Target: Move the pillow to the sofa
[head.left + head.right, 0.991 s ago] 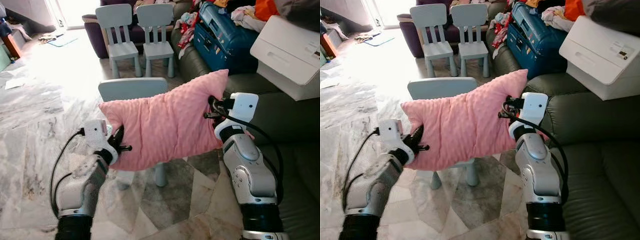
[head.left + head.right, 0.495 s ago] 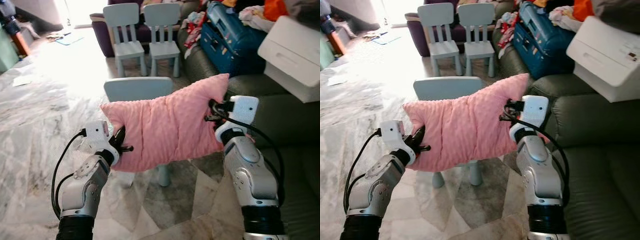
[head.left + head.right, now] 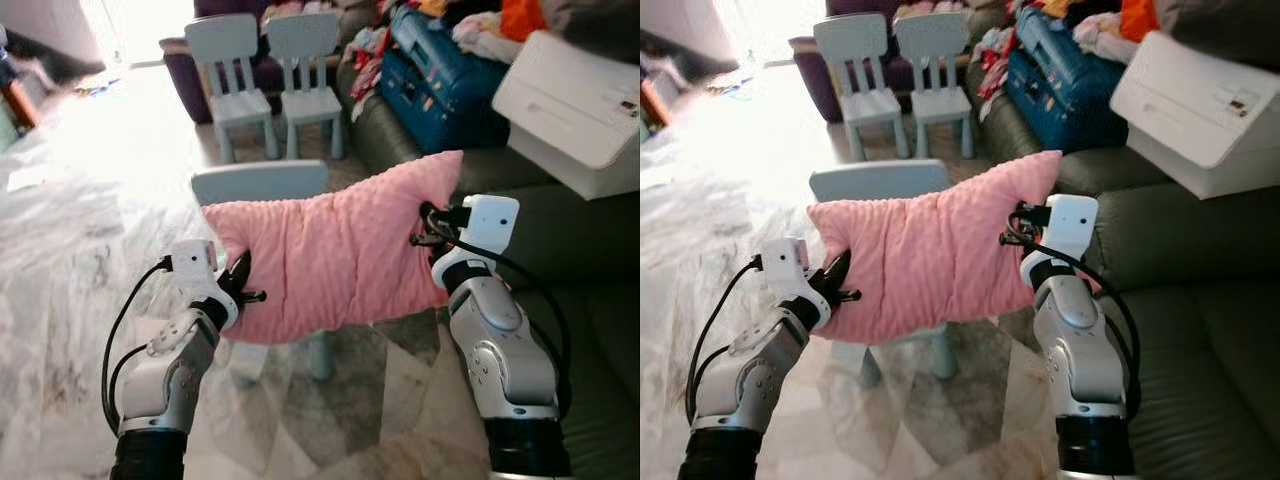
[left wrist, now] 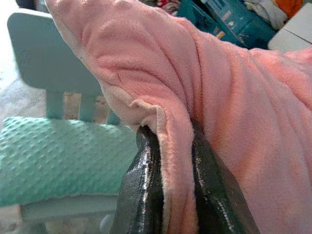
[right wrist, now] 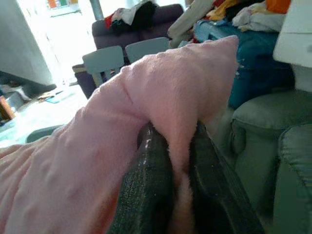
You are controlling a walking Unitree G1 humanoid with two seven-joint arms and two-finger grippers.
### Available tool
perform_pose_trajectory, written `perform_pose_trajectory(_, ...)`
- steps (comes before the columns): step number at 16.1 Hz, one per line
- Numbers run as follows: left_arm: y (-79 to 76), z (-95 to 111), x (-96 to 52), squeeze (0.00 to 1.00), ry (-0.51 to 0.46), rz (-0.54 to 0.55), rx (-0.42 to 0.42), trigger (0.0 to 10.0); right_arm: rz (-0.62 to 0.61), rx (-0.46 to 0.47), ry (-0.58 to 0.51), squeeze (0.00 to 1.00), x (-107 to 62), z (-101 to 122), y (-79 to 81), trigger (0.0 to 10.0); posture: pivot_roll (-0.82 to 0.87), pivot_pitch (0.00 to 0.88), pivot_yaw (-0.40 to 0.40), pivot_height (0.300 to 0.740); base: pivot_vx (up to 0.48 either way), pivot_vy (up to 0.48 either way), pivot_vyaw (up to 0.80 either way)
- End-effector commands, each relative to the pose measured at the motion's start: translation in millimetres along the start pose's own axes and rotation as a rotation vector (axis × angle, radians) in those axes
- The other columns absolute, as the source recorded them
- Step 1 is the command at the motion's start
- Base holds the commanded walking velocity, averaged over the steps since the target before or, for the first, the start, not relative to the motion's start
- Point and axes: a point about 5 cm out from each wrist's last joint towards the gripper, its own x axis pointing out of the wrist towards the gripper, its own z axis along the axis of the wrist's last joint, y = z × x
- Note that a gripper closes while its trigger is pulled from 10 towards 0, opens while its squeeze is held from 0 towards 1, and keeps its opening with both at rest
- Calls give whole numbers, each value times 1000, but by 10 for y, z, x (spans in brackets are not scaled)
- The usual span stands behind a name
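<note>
A pink plush pillow hangs stretched between my two grippers, in the air above a small pale blue chair. My left gripper is shut on the pillow's left edge; the left wrist view has both black fingers pinching a fold of pink fabric. My right gripper is shut on the pillow's right edge, its fingers clamped on the fabric. The dark green sofa lies to the right, beside my right arm.
On the chair seat under the pillow lies a teal dotted cushion. Two more pale blue chairs stand further back. A blue suitcase, clothes and a white box crowd the sofa's far end. Marble floor opens to the left.
The camera has shifted a little and the picture is slightly blurred. Both grippers keep their hold on the pillow, which stays at about the same height.
</note>
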Motion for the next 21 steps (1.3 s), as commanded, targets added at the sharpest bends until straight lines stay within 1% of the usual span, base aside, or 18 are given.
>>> perform_pose_trajectory(1, -37, 50, -3, 0, -19, -24, 11, 10000, 15, -7, -23, 0, 5, 67, 36, 10000, -143, 94, 50, 740, 364, 0, -769)
perform_pose_trajectory(6, -29, 56, -2, 0, -16, -28, 2, 10000, 19, -7, -24, 0, 8, 64, 48, 10000, -144, 91, 53, 740, 359, 0, -771)
perform_pose_trajectory(8, -33, 48, 1, 0, -12, -27, -1, 10000, 24, -9, -23, 0, 5, 65, 52, 10000, -146, 91, 52, 740, 281, 0, -775)
perform_pose_trajectory(9, -31, 27, 3, 0, -1, -13, -16, 10000, 32, -5, -26, 0, 1, 67, 55, 10000, -146, 92, 49, 740, 0, 0, -700)
perform_pose_trajectory(19, 15, 16, 1, 0, 5, 28, -53, 10000, 47, -11, -27, 0, -14, 70, 65, 10000, -150, 103, 39, 740, 0, 0, 0)
perform_pose_trajectory(21, 32, 16, -4, 0, 9, 32, -57, 10000, 47, -14, -22, 0, -16, 64, 64, 10000, -148, 106, 38, 740, 0, 480, 0)
